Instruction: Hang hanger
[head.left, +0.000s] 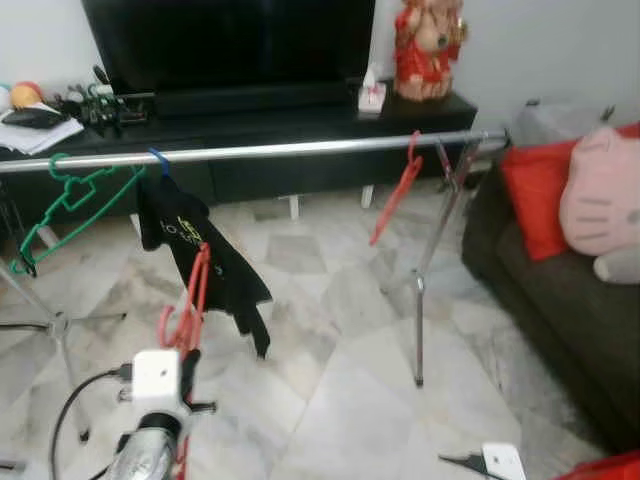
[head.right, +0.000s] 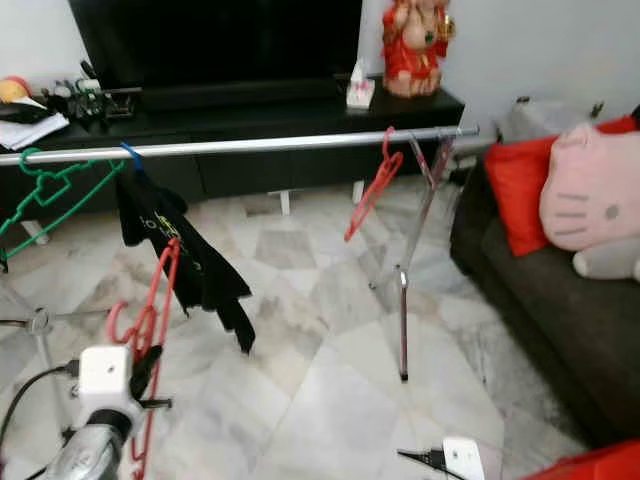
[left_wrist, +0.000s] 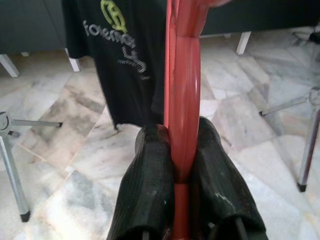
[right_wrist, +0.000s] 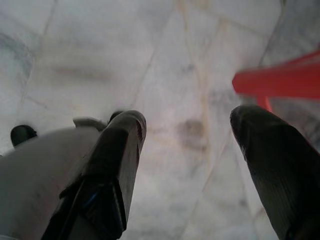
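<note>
a green hanger (head.left: 70, 195) hangs at the left end of the silver rail (head.left: 300, 149), and just beside it a black t-shirt (head.left: 205, 262) hangs from a blue hook. below the rail, the left gripper (left_wrist: 182, 165) is clamped narrow on a red hanger (head.left: 188, 305), which stands upright in front of the shirt and under the rail. another red hanger (head.left: 397, 190) hangs near the rail's right end. the right gripper (right_wrist: 187, 135) is spread wide over the marble floor (head.left: 340, 360), holding nothing. a dark sofa (head.left: 560, 320) with a red cushion (head.left: 532, 190) is on the right.
</note>
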